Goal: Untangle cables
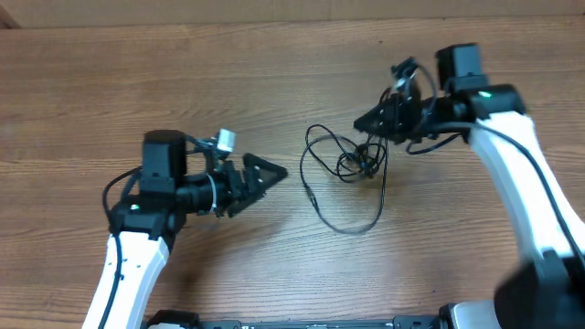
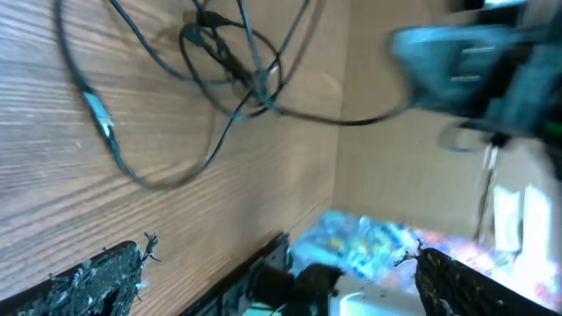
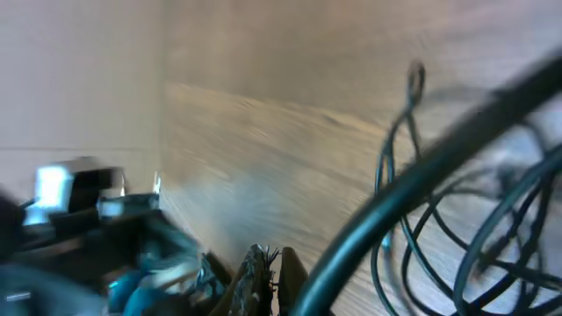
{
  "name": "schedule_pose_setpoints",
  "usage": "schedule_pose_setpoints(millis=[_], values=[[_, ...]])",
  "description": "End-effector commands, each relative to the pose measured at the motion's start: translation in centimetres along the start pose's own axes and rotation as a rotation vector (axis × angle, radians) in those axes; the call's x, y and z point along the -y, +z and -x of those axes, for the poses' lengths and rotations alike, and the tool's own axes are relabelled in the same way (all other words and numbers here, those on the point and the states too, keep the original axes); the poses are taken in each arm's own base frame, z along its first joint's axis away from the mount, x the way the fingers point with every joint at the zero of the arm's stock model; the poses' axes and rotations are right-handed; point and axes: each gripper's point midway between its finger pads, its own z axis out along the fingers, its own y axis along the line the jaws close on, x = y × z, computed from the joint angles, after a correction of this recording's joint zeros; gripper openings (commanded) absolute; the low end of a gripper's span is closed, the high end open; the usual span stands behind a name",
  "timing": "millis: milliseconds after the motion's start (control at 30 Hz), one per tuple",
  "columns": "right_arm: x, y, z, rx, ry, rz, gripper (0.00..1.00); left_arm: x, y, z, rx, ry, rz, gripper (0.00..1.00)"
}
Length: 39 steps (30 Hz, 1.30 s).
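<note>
The cables (image 1: 352, 164) are thin black cords lying in a tangled knot with wide loops on the wooden table, right of centre. They also show in the left wrist view (image 2: 233, 61) and the right wrist view (image 3: 439, 228). My left gripper (image 1: 274, 172) is open and empty, left of the tangle and pointing at it; its fingers stand wide apart (image 2: 283, 250). My right gripper (image 1: 366, 123) is at the tangle's upper right edge. Its fingers (image 3: 279, 259) are pressed together, and a blurred dark strand (image 3: 421, 167) runs from beside them toward the tangle.
The wooden table (image 1: 183, 82) extends all round the tangle. Its far edge (image 1: 292, 20) runs along the top. The right arm's own thicker black wire (image 1: 422, 149) hangs beside its wrist. The table's front edge and the robot base (image 2: 263, 272) show in the left wrist view.
</note>
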Motion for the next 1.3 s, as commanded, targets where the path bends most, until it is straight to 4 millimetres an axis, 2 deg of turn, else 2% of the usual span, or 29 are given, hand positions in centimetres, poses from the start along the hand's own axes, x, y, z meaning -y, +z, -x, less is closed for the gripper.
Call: schedule_pose_setpoints(millis=[0, 133, 333, 467, 633, 800, 1000, 1133, 1200, 1267], values=[[-4.6, -3.9, 0.2, 0.110, -0.123, 0.018, 0.04, 0.5, 1.2, -0.5, -0.007, 0.103, 0.029, 1.00], [-7.6, -6.7, -1.3, 0.168, -0.187, 0.033, 0.04, 2.4, 2.9, -0.5, 0.019, 0.185, 0.015, 1.00], [-10.2, -9.2, -4.0, 0.205, -0.259, 0.041, 0.04, 3.1, 4.4, 0.6, 0.109, 0.153, 0.050, 1.00], [-11.5, -10.5, -4.8, 0.240, -0.301, 0.048, 0.04, 4.7, 6.7, -0.6, 0.055, 0.221, -0.011, 1.00], [-11.7, -10.7, -5.2, 0.241, -0.302, 0.049, 0.04, 6.5, 10.5, -3.2, -0.026, 0.317, -0.078, 1.00], [-11.5, -10.6, -5.5, 0.228, -0.287, 0.046, 0.04, 5.3, 13.9, -5.1, -0.106, 0.320, -0.063, 1.00], [-11.5, -10.7, -5.3, 0.237, -0.296, 0.045, 0.04, 3.7, 16.9, -7.6, -0.208, 0.303, -0.051, 0.99], [-10.7, -10.7, -5.0, 0.250, -0.285, -0.002, 0.04, 2.2, 17.1, -8.0, -0.235, 0.269, -0.001, 1.00], [-10.0, -10.7, -5.0, 0.253, -0.269, -0.039, 0.04, 1.3, 16.9, -7.9, -0.240, 0.175, 0.038, 1.00], [-9.4, -10.7, -5.0, 0.254, -0.255, -0.070, 0.04, 0.1, 16.5, -8.0, -0.252, -0.006, 0.099, 0.99]])
